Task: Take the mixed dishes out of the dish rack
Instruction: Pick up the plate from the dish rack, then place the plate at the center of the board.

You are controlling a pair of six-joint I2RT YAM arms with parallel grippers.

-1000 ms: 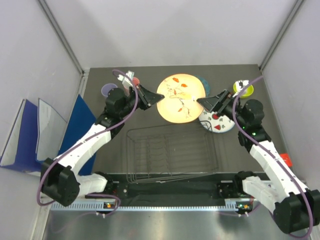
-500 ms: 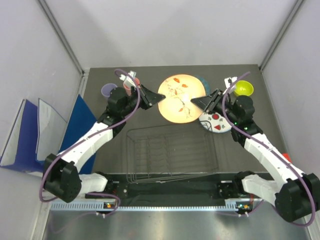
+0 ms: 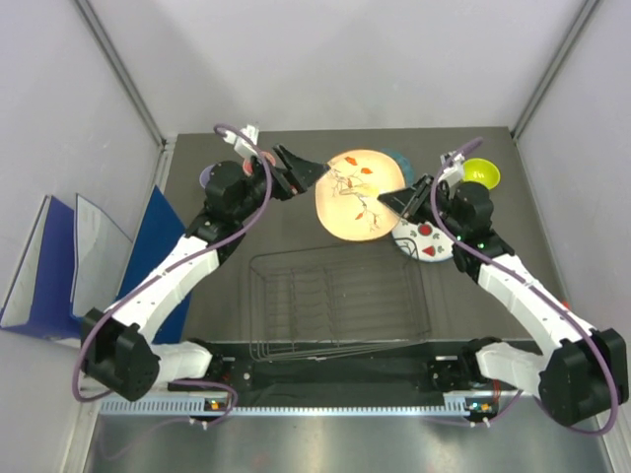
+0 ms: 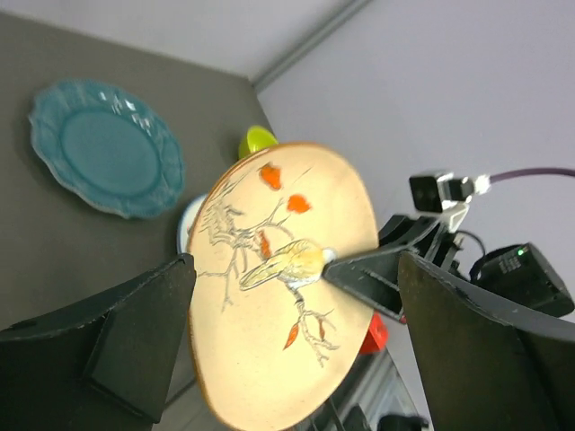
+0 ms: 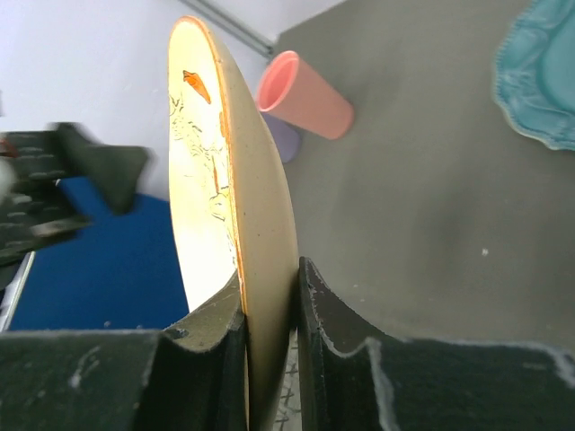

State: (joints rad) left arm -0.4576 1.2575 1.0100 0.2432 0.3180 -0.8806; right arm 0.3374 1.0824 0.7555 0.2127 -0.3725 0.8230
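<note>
The peach plate [image 3: 357,192] with a bird drawing hangs tilted on edge above the table, behind the dish rack [image 3: 340,305]. My right gripper [image 3: 385,202] is shut on its right rim; in the right wrist view both fingers [image 5: 211,319] press the plate [image 5: 220,180] edge. My left gripper [image 3: 314,169] stands open just left of the plate, its fingers [image 4: 117,346] wide apart and clear of the plate [image 4: 269,341]. The teal plate [image 4: 103,148], yellow-green bowl [image 3: 481,174], white plate with red marks [image 3: 431,243], salmon-pink cup [image 5: 305,94] and lavender cup [image 3: 208,176] rest on the table.
Blue folders [image 3: 59,266] lean inside the left wall. Grey walls close in the back and both sides. A small red object [image 3: 562,310] lies by the right arm. The teal plate [image 3: 400,162] peeks out behind the peach plate.
My right gripper moved in and shut on the plate's right rim. My left gripper then opened, let go of the left rim and drew back a little.
</note>
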